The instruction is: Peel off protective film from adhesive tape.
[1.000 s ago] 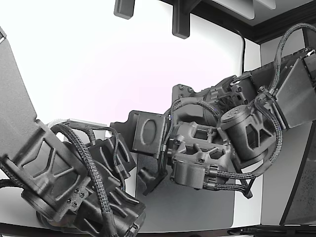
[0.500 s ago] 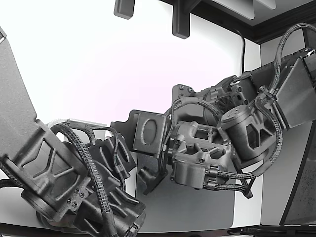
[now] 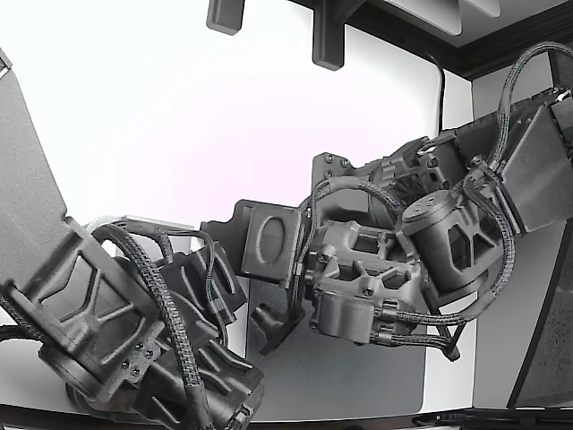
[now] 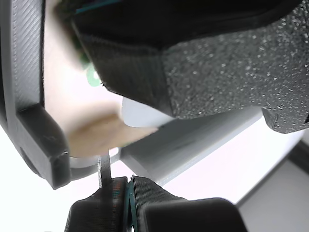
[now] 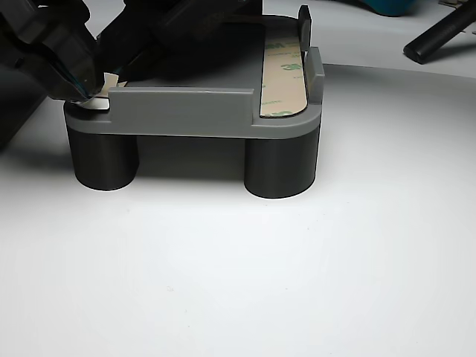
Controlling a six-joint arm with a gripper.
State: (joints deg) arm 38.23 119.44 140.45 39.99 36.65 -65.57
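Note:
A grey fixture (image 5: 186, 111) stands on two dark round legs. On its top, at the other view's right, lies a tan tape strip with green print (image 5: 284, 74). At the fixture's other end, my gripper (image 5: 88, 88) is shut on a small white film tab (image 5: 106, 83) lifted off the corner. In the wrist view the dark fingertips (image 4: 129, 186) are pressed together on a thin film edge (image 4: 103, 169). A tan and white piece (image 4: 101, 135) lies beyond them on the grey fixture (image 4: 193, 140). In the exterior view the arms hide fixture and film.
Two dark arms fill the exterior view, one at lower left (image 3: 116, 331) and one at right (image 3: 421, 251), above a grey mat (image 3: 358, 376). In the other view, a black bar (image 5: 439, 33) and a teal object (image 5: 394, 6) lie behind the fixture on the white table.
The arm on the exterior view's right has shifted very slightly to the right and down. Nothing else visibly moved.

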